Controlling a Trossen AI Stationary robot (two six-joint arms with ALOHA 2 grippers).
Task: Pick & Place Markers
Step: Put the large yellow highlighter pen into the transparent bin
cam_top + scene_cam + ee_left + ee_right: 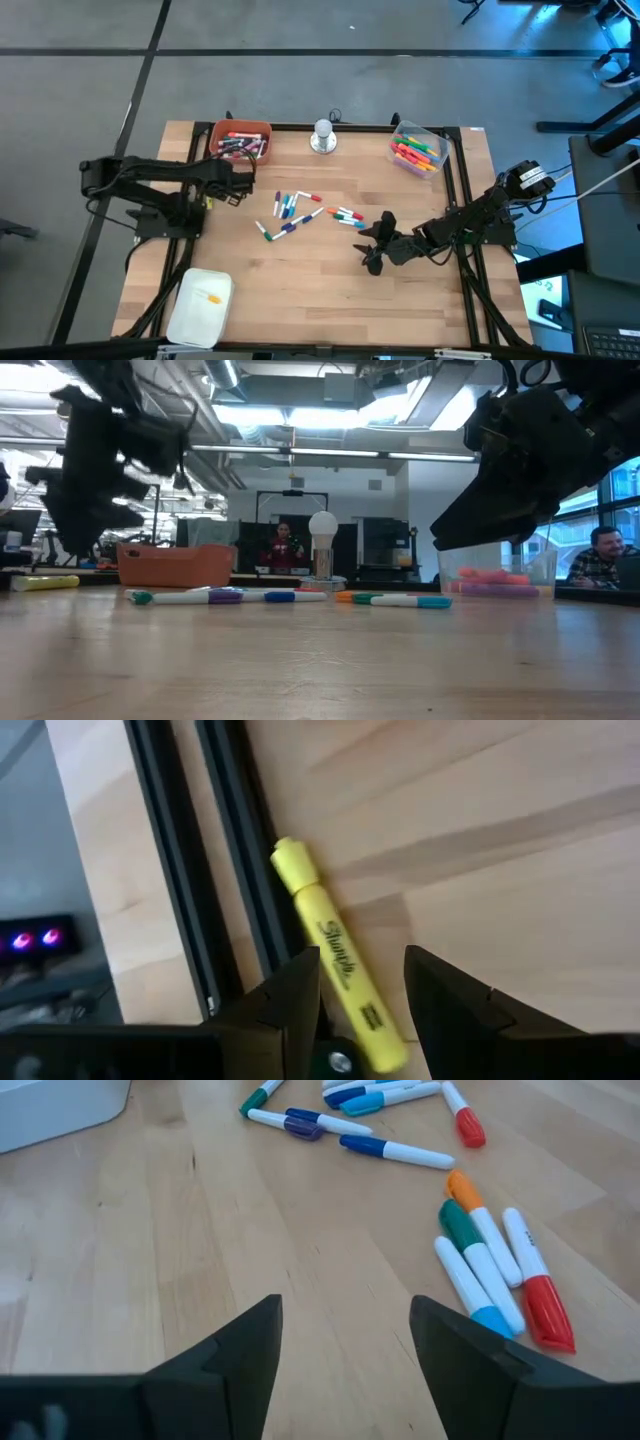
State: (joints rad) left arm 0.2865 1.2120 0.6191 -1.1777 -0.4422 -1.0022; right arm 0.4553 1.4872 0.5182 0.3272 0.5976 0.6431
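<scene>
— Left arm?
— Left gripper [238,186] reaches along the tabletop's left edge, fingers spread over a yellow highlighter [335,963].
— Right?
— Right gripper [375,243] is low, jaws spread, facing the markers [300,211] scattered mid-table.

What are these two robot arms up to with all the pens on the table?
They are sorting markers into bins. The left tool is open above a yellow highlighter near the table's left edge, beside the orange bin. The right tool is open too, holding nothing, facing the loose pile mid-table. A clear bin already holds several.
</scene>
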